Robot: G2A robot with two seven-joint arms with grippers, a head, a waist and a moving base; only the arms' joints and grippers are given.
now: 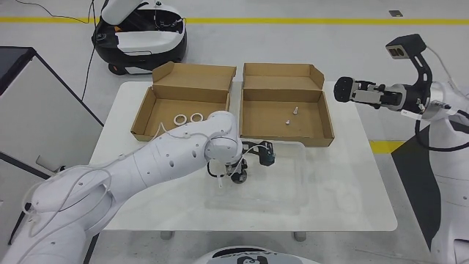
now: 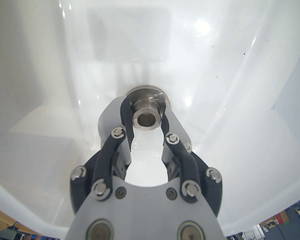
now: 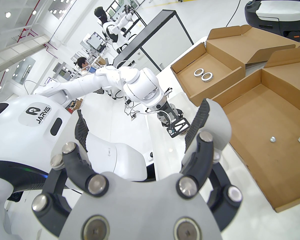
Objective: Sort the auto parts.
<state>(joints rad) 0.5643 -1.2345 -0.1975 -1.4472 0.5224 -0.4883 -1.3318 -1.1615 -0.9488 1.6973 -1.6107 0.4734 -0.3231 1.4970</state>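
Flanged metal bushing stands between the closing pads of my left gripper, down inside the clear bin at the table's 6 o'clock. My right gripper hangs spread wide off the 2 o'clock corner. The 11 o'clock cardboard box holds two rings; the 1 o'clock box holds two bolts.

White glossy arms carry grey-plated claws with black ribbed pads and silver screws
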